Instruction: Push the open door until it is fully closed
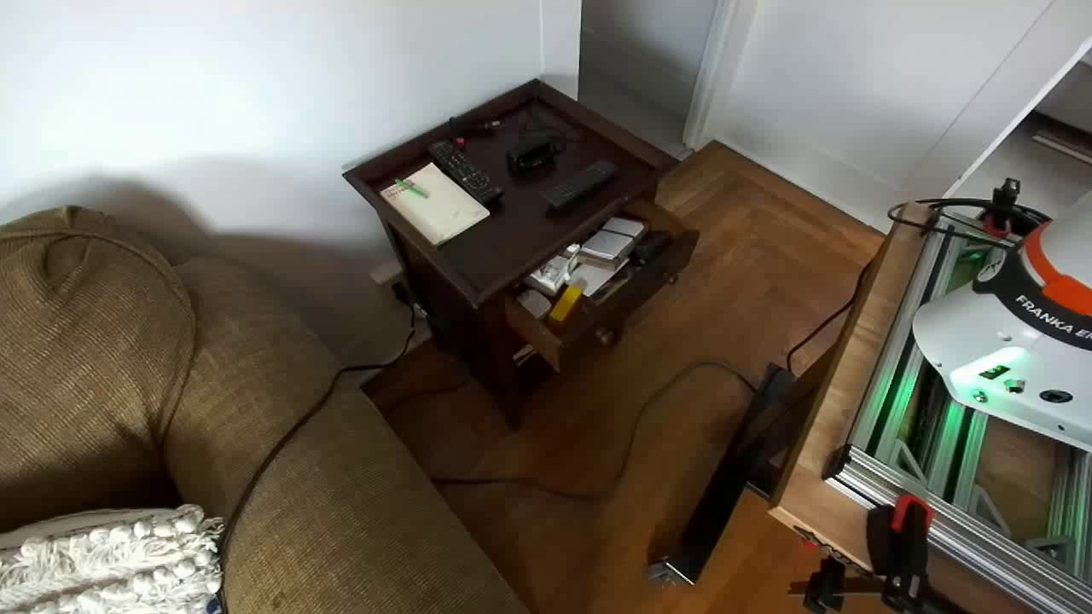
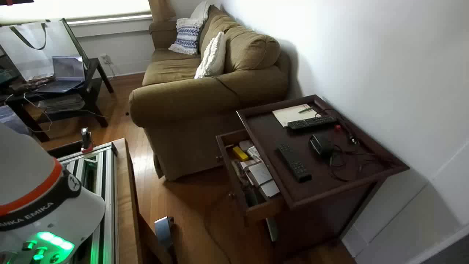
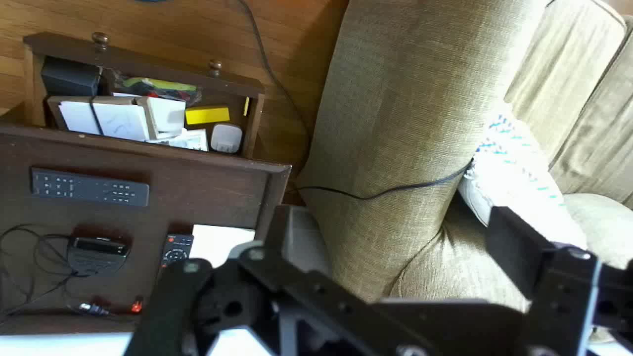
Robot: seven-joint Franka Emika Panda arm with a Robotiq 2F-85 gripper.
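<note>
The dark brown wooden drawer [image 3: 158,64] was found projecting from beneath the top of the small dark brown wooden desk [image 3: 212,193], with a rectangular yellow block [image 3: 207,114] exposed inside it. Two long black remote controls [image 3: 90,187] and a rectangular cream notepad [image 1: 444,210] were noted on the desk. The black two-fingered tool [image 3: 395,232] was observed released, its fingers set wide apart, with the olive-brown fabric sofa [image 3: 395,123] seen between and beyond them.
</note>
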